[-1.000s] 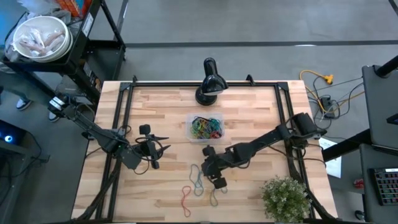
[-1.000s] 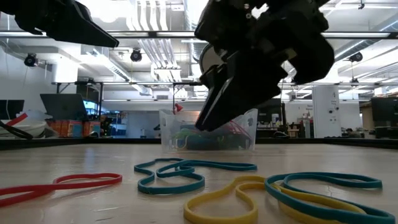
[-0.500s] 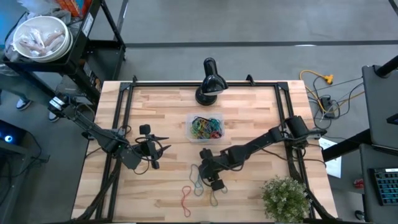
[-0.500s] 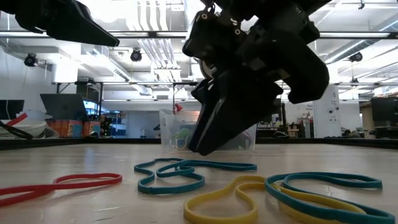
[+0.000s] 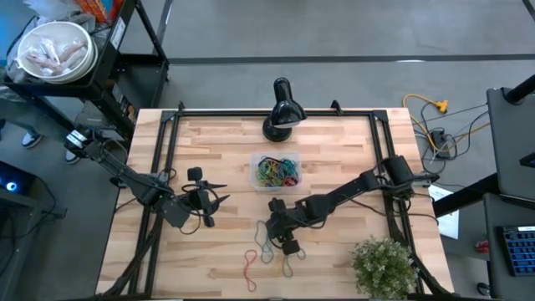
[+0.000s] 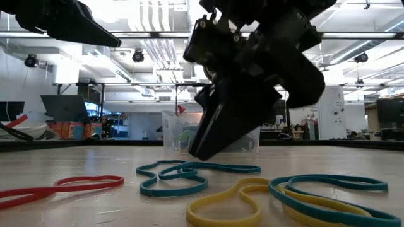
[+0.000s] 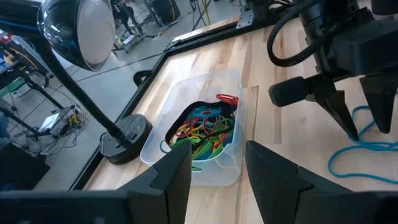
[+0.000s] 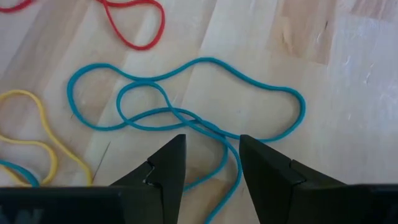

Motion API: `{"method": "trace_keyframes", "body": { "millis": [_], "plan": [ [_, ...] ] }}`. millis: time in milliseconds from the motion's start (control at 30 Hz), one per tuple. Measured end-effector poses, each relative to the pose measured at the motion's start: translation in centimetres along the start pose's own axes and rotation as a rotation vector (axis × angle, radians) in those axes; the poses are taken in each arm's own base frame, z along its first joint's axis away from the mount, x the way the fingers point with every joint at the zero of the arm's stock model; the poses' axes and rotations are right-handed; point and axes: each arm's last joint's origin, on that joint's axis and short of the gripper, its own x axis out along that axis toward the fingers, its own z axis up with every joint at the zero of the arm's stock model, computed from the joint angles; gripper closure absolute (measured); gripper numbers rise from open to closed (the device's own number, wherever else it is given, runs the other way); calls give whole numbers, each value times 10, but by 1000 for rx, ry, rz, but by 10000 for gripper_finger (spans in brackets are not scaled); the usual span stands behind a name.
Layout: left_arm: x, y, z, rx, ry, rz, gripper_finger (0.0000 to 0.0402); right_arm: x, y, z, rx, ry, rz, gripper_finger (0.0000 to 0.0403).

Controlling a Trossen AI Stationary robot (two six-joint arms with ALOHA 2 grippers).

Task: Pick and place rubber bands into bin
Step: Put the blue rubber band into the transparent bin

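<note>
- Right gripper: jaws spread apart, nothing between them, poised directly over a teal rubber band lying flat on the desk; from the low camera the finger tips hang just above that band.
- Loose rubber bands on the desk: the teal one under the right jaws, a red band and a yellow band lying near them, and a further teal band across the yellow one.
- Clear bin: sits beyond the right jaws toward the black desk lamp, already holding a tangle of mixed-colour bands.
- Left gripper: waiting well apart from the loose bands, pointing toward the bin; jaws parted, empty.
</note>
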Motion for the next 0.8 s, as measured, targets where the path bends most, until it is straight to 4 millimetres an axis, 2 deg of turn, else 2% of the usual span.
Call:
{"method": "trace_keyframes", "body": {
  "millis": [233,467,600,800],
  "plan": [
    [0,0,0,0,0,0,265,15,-1,-5,9,27,-2,261],
    [0,0,0,0,0,0,265,15,-1,-4,11,30,-5,281],
    [0,0,0,0,0,0,265,14,-2,-5,15,42,-7,312],
    [0,0,0,0,0,0,265,14,-1,-4,-3,50,-3,386]
  ]
}}
